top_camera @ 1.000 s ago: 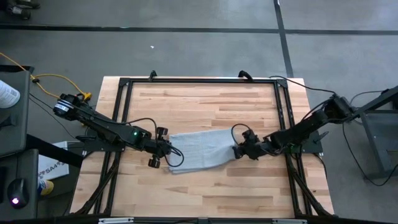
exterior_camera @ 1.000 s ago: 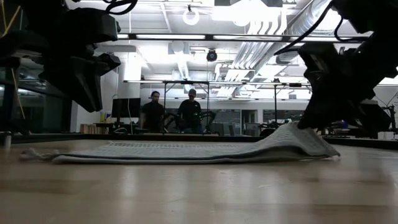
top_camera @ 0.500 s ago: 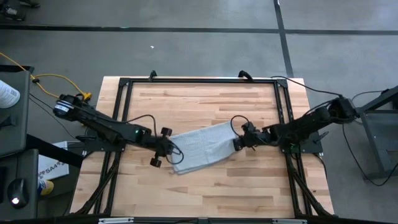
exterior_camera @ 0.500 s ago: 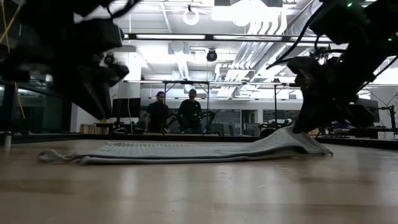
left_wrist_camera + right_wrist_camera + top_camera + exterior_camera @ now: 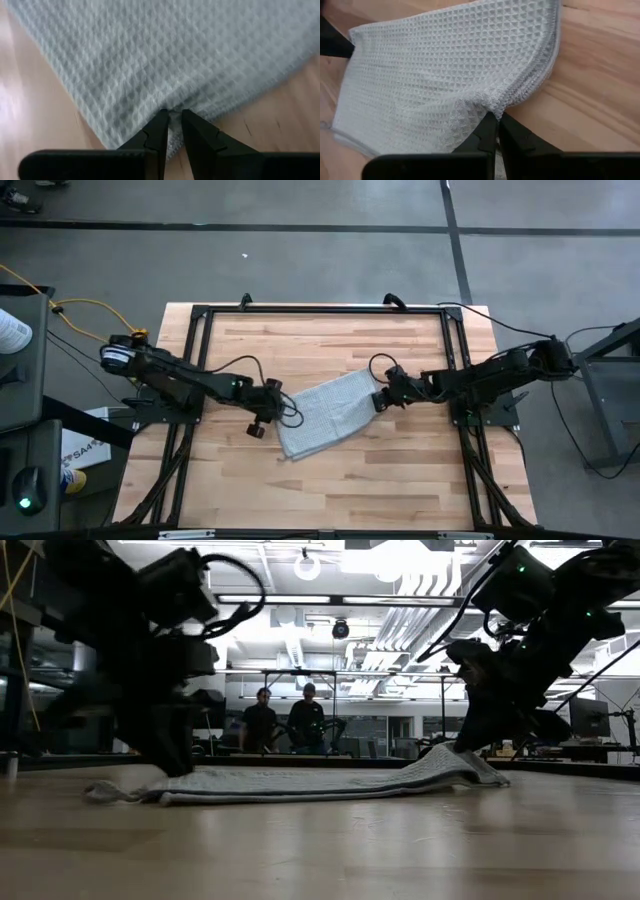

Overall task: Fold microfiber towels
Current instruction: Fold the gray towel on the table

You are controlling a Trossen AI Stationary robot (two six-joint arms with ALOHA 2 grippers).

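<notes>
The light grey-blue waffle-weave towel (image 5: 325, 416) lies slanted at the middle of the wooden table, its near left corner (image 5: 291, 452) flat on the wood. It also shows in the low view (image 5: 300, 783). My left gripper (image 5: 277, 413) is slightly open at the towel's left edge, and its wrist view (image 5: 171, 120) shows the cloth filling the picture. My right gripper (image 5: 379, 401) is shut on the towel's right end (image 5: 494, 116). My left gripper touches the towel's left edge (image 5: 171, 113) with its two fingertips, not pinching it yet. It comes slanting down from the table's left. The cloth puckers at the fingers and lies on the table around them. One layer or several, I cannot tell. My right gripper pinches the towel's right edge (image 5: 495, 106) between its two fingertips, slanting down from the table's right. The cloth bunches at the fingers. That end (image 5: 455, 755) is raised slightly off the wood, and the cloth slopes down to the table from there.
A black frame (image 5: 320, 310) runs around the tabletop along its far edge and sides. Bare wood lies near and far of the towel. Two people (image 5: 285, 725) stand in the room far behind the table.
My right gripper has gone toward the table's far edge with the towel's right end. My left gripper has shifted a little toward the far edge and right. The towel has turned about on the table, from lying straight left to right to lying slanted.
</notes>
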